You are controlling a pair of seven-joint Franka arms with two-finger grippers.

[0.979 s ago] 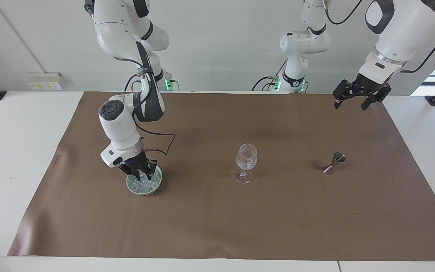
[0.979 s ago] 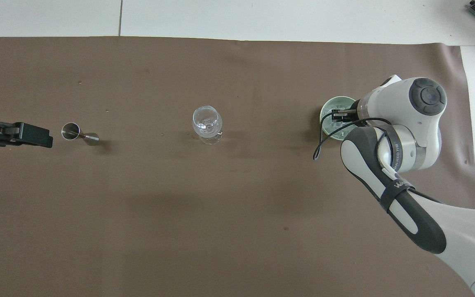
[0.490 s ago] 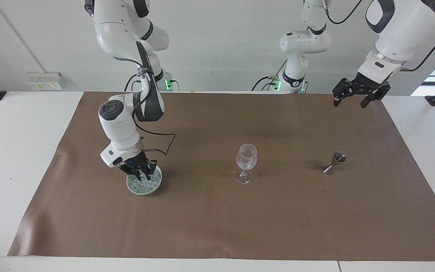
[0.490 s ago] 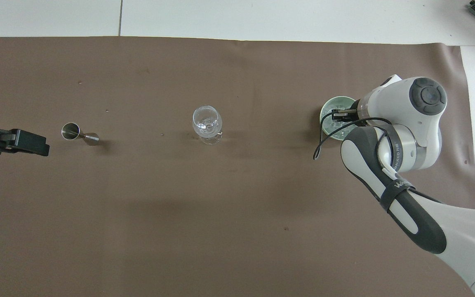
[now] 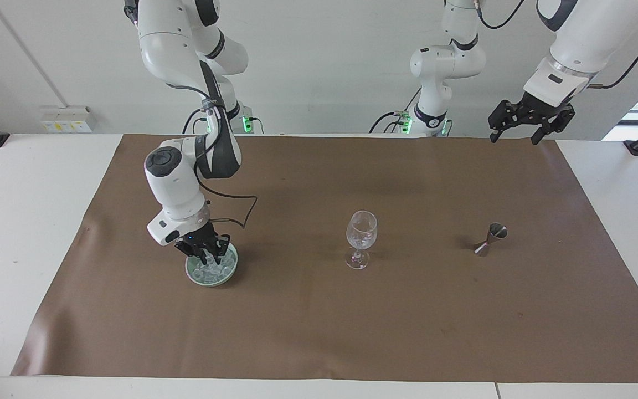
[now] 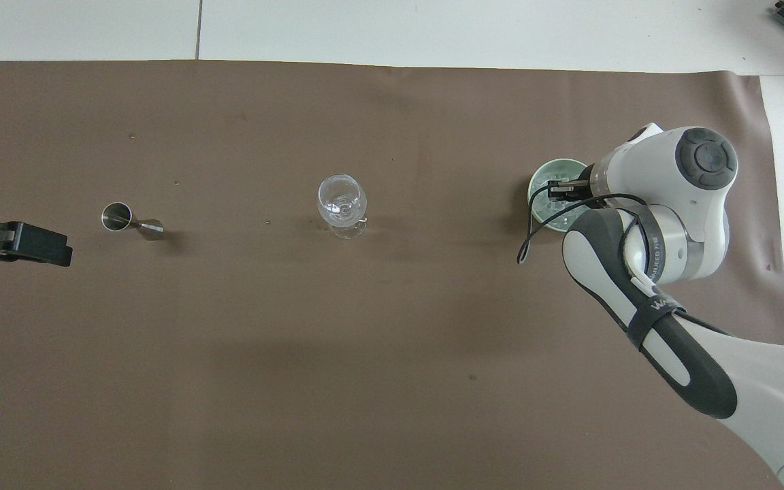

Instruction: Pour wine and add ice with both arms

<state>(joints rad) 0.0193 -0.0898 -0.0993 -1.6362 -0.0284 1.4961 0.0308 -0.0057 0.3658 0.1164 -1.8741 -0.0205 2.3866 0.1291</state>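
- Facing view: right pincer (image 5: 209,257) down in the pale green bowl (image 5: 229,275), tips among the ice (image 5: 214,270); closed, tips still apart. Whether a chunk is caught between them cannot be told.
- Overhead view: same pincer (image 6: 561,190) over the bowl (image 6: 546,171), pincer and wrist covering part of it.
- Bowl of ice placed toward the right arm's end of the table (image 5: 31,221), on the brown mat (image 5: 319,332).
- Left pincer (image 5: 524,124) raised high over the mat's edge at the left arm's end, released, fingers spread, holding nothing. Waiting.
- Step in hand, judged: picking ice from the bowl for transfer to the wine glass (image 5: 361,238).
- Next move, judged: straight lift clear of the bowl rim, travel across to above the glass bowl, release over the opening. Small slippery chunk and narrow mouth call for a steady carry and careful centring.
- Wine glass upright mid-mat, well apart from the bowl; some clear contents in its bowl, not identifiable.
- Metal jigger (image 5: 490,239) on the mat toward the left arm's end, standing upright, well apart from the glass.
- Nothing on the mat between bowl and glass; no obstruction noted. Risk, judged: knocking the tall, light glass on approach.
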